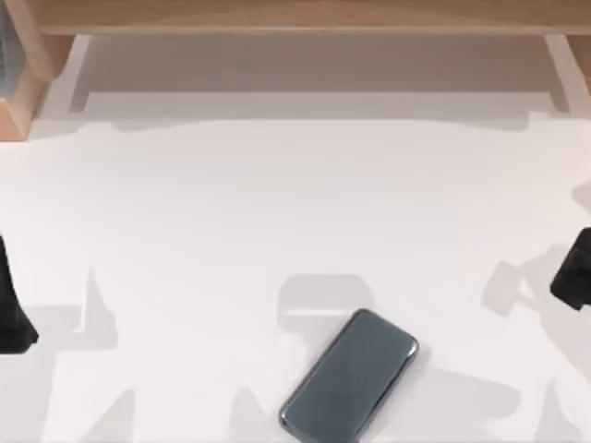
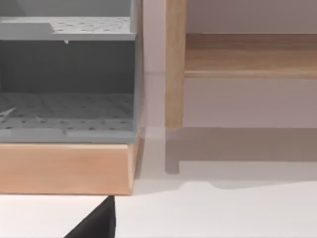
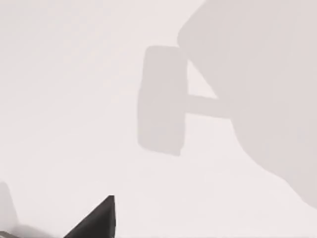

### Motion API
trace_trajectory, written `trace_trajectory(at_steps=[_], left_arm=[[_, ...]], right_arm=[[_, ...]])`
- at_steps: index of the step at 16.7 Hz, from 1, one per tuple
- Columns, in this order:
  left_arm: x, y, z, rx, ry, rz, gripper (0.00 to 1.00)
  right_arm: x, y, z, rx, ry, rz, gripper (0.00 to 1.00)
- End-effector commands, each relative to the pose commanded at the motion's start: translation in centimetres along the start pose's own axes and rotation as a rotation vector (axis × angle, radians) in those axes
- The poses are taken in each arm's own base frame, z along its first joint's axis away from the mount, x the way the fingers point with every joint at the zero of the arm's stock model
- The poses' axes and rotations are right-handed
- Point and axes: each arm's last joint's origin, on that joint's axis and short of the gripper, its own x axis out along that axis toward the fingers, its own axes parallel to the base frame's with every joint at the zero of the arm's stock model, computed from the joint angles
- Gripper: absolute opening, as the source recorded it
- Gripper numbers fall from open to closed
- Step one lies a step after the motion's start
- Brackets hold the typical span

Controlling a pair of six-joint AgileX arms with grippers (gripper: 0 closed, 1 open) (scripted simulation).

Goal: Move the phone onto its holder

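Observation:
The phone (image 1: pixel 349 380), dark grey-blue and glossy, lies flat and slanted on the white table (image 1: pixel 231 231) near its front edge, a little right of centre. Just beyond it is a pale grey rounded shape (image 1: pixel 325 297); I cannot tell whether this is the holder. My left gripper (image 1: pixel 11 314) is a dark form at the table's left edge, far from the phone. At the right edge sits my right gripper (image 1: pixel 574 272), also well away from it. Neither touches anything.
A wooden rail (image 1: pixel 295 17) runs along the back of the table. At the back left stands a grey perforated shelf unit (image 2: pixel 67 106) on a wooden base (image 2: pixel 64 168), beside a wooden post (image 2: pixel 175 64). Soft arm shadows fall on the table.

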Motion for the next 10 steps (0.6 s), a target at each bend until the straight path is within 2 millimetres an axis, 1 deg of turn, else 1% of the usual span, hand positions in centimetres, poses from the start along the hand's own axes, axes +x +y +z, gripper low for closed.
trace_trajectory(at_steps=[3,5,7,10], left_arm=[[0.0,0.0,0.0,0.000,0.000,0.000,1.00],[0.0,0.0,0.0,0.000,0.000,0.000,1.00],[0.0,0.0,0.0,0.000,0.000,0.000,1.00],[0.0,0.0,0.0,0.000,0.000,0.000,1.00]], right_arm=[[1.9,3.4,0.2,0.097,0.162,-0.130,1.00],[3.3,5.8,-0.1,0.142,0.242,-0.221,1.00],[4.7,8.2,-0.8,0.170,0.299,-0.304,1.00],[6.3,11.8,-2.4,0.186,0.349,-0.405,1.00]])
